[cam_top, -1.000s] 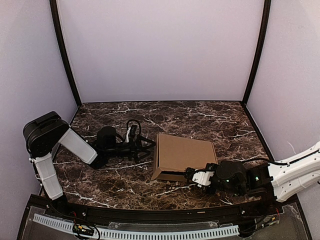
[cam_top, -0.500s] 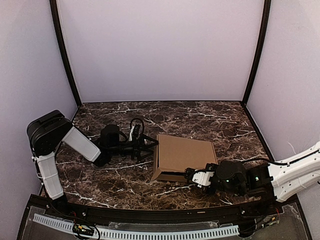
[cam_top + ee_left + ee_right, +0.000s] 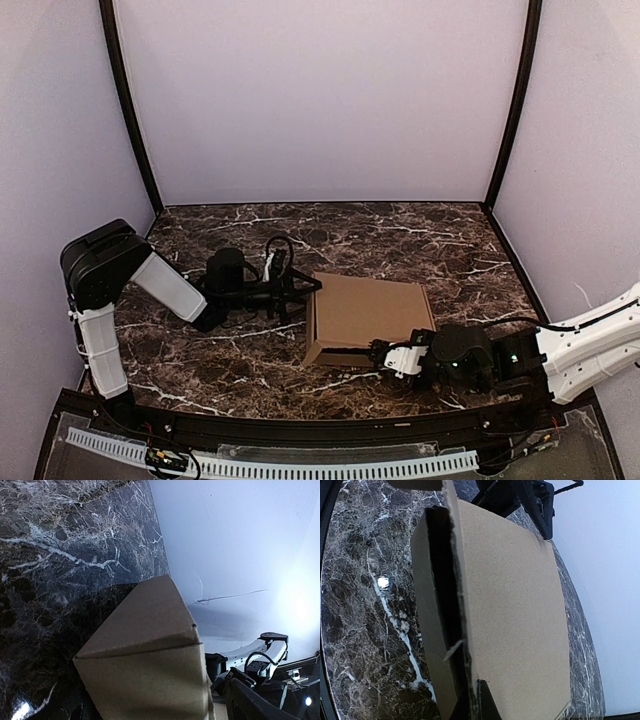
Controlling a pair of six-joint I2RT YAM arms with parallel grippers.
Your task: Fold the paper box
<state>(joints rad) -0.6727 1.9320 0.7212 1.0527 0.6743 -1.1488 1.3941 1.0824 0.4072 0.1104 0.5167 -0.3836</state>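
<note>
While the left gripper (image 3: 303,290) gapes wide beside the box (image 3: 368,308), the closed right gripper (image 3: 378,352) meets its near edge.

Paper box (image 3: 368,312) mid-table, left arm (image 3: 172,288) beside, right arm (image 3: 585,350) in front, far table (image 3: 400,232) open

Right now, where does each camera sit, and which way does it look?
Top external: high behind the bases, facing down at the table; shows left arm and right arm.
Left wrist: low beside the paper box, facing the right arm; own jaws' tips at bottom.
Right wrist: low along the box's near side, facing the left arm; own jaws' tip at bottom.
Shared: both wrist views show the box.
</note>
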